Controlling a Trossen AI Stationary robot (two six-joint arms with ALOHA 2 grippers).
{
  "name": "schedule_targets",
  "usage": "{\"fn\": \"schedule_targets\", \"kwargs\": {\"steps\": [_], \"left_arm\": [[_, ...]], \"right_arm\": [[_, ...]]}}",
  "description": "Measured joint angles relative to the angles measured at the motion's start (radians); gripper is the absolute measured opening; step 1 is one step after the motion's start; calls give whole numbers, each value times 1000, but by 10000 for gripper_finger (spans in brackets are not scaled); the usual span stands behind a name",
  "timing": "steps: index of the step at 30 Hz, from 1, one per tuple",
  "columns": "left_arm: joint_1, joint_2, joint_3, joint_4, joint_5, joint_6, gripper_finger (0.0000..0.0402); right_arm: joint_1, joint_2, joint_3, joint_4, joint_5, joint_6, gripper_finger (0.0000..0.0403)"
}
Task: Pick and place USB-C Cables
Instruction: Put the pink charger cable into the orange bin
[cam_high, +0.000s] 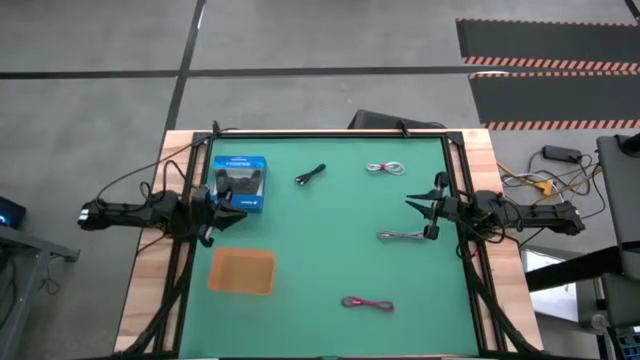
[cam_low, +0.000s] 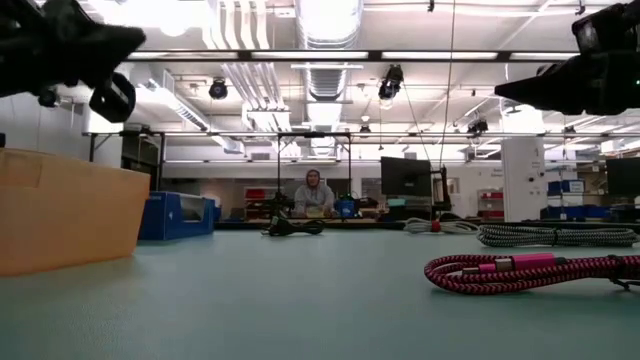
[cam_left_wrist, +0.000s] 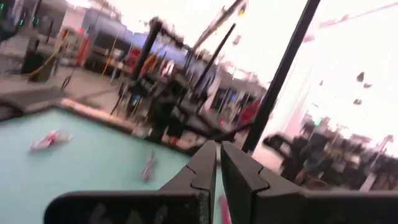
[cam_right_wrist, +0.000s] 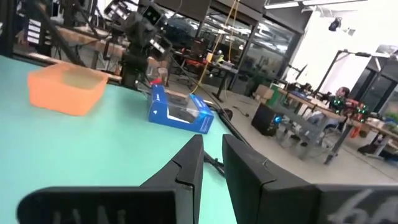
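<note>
Four small cable bundles lie spread over the green worktop (cam_high: 330, 240), none of them touched by either arm. The grey cable (cam_high: 402, 235) sits closest to the right gripper (cam_high: 424, 213), just below and beside its fingers (cam_right_wrist: 186, 168), which hang above the mat without reaching it. The white cable (cam_high: 385, 168) lies farther off toward the far edge on that same side, and the pink cable (cam_high: 367, 303) rests near the front edge, well apart from both arms. The black cable (cam_high: 311, 175) lies near the far edge around the middle, between the two arms and closer to the left one.

The right gripper's fingers stand nearly together, with only a narrow slit between them, and they hold nothing. The left gripper (cam_high: 228, 212) hovers at the opposite side of the worktop, its fingers (cam_left_wrist: 202, 177) nearly closed on nothing.

Right beside the left fingers, on the far side of them, lies a blue box (cam_high: 240, 182) picturing a controller. On their near side, a little farther away, sits an orange tray (cam_high: 242, 271) with nothing visible inside it.

From table height, a person (cam_low: 313, 192) is seated far back in the room behind the worktop.
</note>
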Motion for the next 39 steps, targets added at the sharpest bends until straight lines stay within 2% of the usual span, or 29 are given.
{"fn": "schedule_targets", "kwargs": {"steps": [5, 9, 13, 16, 21, 28, 32, 39], "left_arm": [[0, 11, 0, 193, 0, 5, 8], [0, 24, 0, 278, -2, 63, 8], [0, 57, 5, 364, -101, 107, 8], [0, 98, 22, 388, -122, 142, 8], [0, 219, 77, 464, -123, 130, 8], [-1, 483, 182, 607, -132, 128, 8], [-1, 644, 281, 609, -134, 119, 8], [-17, 953, 474, 592, -131, 92, 8]], "right_arm": [[0, 0, 0, 1, 0, 56, 52], [0, 0, 0, 3, -1, 246, 52], [0, 0, 0, 11, -1, 446, 52], [0, 0, 0, 10, -1, 502, 52], [0, 0, 0, 64, -1, 450, 52], [0, 0, 0, 191, -3, 297, 52], [0, 0, 0, 256, -14, 242, 52], [0, 0, 9, 286, -98, 233, 52]]}}
